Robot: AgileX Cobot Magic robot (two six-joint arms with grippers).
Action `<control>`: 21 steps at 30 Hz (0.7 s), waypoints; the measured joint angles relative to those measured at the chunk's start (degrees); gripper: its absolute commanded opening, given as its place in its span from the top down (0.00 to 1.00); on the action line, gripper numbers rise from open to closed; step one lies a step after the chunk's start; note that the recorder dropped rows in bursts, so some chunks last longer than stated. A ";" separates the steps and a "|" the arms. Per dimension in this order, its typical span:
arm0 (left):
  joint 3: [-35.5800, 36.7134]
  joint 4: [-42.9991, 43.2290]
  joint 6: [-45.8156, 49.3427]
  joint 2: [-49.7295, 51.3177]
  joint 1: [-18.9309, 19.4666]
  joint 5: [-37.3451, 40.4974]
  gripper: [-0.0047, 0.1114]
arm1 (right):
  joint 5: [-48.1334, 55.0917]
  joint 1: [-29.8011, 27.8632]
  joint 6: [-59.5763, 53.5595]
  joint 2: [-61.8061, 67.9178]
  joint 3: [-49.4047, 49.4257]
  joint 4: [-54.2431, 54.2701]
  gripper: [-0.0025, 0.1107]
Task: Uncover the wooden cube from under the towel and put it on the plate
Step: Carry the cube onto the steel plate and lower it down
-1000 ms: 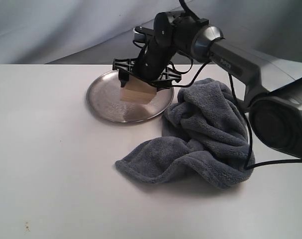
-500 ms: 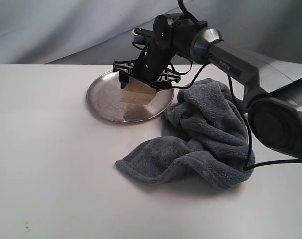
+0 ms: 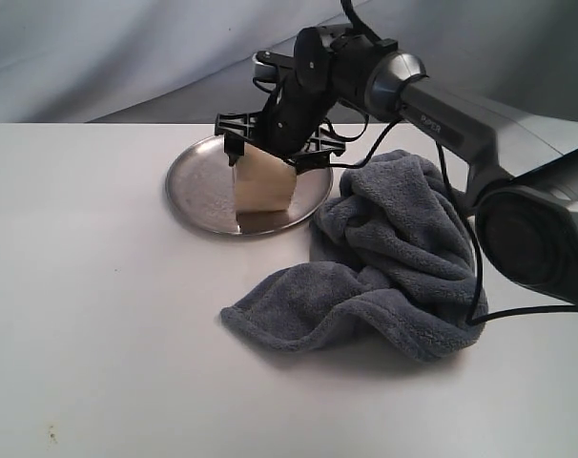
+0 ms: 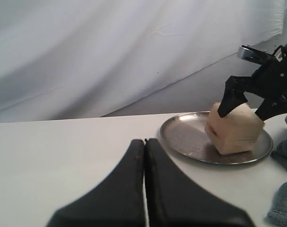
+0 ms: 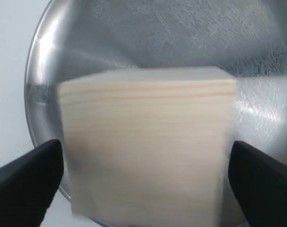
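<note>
The pale wooden cube (image 3: 263, 183) stands tilted on the round silver plate (image 3: 198, 186), one corner down. My right gripper (image 3: 272, 153) hovers just above it, open, with a small gap between each finger and the cube's sides. In the right wrist view the cube (image 5: 146, 142) is blurred and fills the space between the fingers (image 5: 34, 170) over the plate (image 5: 157, 33). The blue-grey towel (image 3: 394, 258) lies crumpled on the table to the right of the plate. My left gripper (image 4: 144, 140) is shut and empty, well above the table, facing the plate (image 4: 186, 135) and cube (image 4: 234, 128).
The white table (image 3: 108, 315) stretches left and in front of the plate. A grey cloth backdrop (image 3: 127, 57) hangs behind. The right arm's link (image 3: 480, 124) and its cable (image 3: 475, 267) pass over the towel.
The right gripper's jaws have spread and let go of the cube. The cube has dropped from between the fingers and tipped onto the plate.
</note>
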 measured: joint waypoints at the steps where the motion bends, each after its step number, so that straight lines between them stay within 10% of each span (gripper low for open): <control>1: 0.00 0.00 0.00 0.00 0.00 0.00 0.96 | -0.07 0.00 0.00 -0.11 -0.13 0.00 0.14; 21: 0.00 0.00 0.00 0.00 0.00 0.00 0.96 | 1.01 0.00 -0.23 -1.87 -0.16 1.00 0.17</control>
